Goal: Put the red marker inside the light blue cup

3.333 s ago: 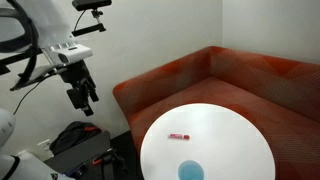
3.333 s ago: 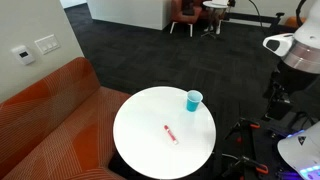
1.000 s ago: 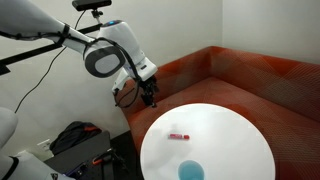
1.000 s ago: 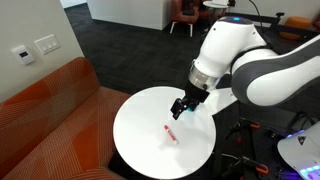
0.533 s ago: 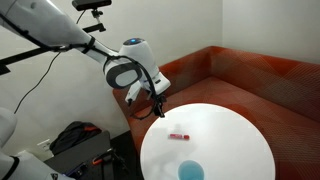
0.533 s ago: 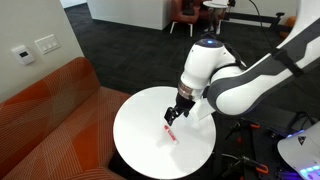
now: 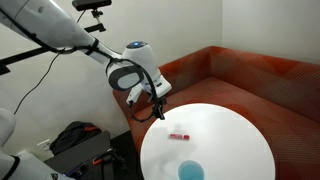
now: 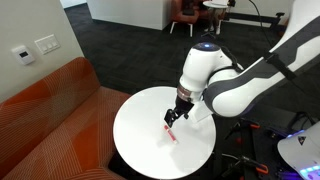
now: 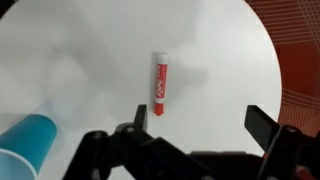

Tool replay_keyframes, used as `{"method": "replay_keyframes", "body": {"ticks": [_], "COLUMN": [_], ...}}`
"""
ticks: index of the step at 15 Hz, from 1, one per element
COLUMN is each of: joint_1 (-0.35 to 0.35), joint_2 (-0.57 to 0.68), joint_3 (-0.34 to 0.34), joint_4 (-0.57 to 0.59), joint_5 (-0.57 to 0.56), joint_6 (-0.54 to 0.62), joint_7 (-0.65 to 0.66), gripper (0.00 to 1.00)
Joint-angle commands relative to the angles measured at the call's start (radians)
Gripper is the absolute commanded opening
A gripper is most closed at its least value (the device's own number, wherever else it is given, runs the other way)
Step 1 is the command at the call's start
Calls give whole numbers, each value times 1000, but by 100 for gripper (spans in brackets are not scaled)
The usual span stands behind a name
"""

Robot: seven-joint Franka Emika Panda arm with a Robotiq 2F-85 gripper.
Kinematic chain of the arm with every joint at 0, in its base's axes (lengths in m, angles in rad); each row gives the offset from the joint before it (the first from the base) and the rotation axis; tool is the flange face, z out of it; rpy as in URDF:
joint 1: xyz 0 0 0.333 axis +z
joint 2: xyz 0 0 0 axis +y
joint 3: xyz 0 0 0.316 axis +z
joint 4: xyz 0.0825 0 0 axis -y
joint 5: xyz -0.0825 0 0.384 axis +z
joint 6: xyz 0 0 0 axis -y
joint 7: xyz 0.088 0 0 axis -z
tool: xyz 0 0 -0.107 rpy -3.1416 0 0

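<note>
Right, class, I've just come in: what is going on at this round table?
A robot arm's gripper hovers open over the white table, well above the red marker. The marker lies flat on the tabletop, not yet grasped. The light blue cup stands upright near the table's edge, apart from the marker.

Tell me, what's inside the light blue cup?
In an exterior view, only blue shows inside the light blue cup, no object, though the picture's edge cuts part off. The wrist view shows its outside and part of its inside. The red marker lies on the white table, outside the cup.
</note>
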Motion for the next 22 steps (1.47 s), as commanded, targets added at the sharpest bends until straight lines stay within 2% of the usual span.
{"method": "replay_keyframes", "body": {"ticks": [1, 11, 16, 22], "joint_1": [24, 7, 27, 14], "joint_2": [74, 296, 381, 469], "joint_3": [-20, -18, -69, -70], "joint_4": [31, 156, 227, 306], "joint_5": [57, 176, 150, 148], "joint_6": [27, 149, 129, 134], "joint_7": [-15, -66, -67, -124], "gripper": [100, 100, 100, 100]}}
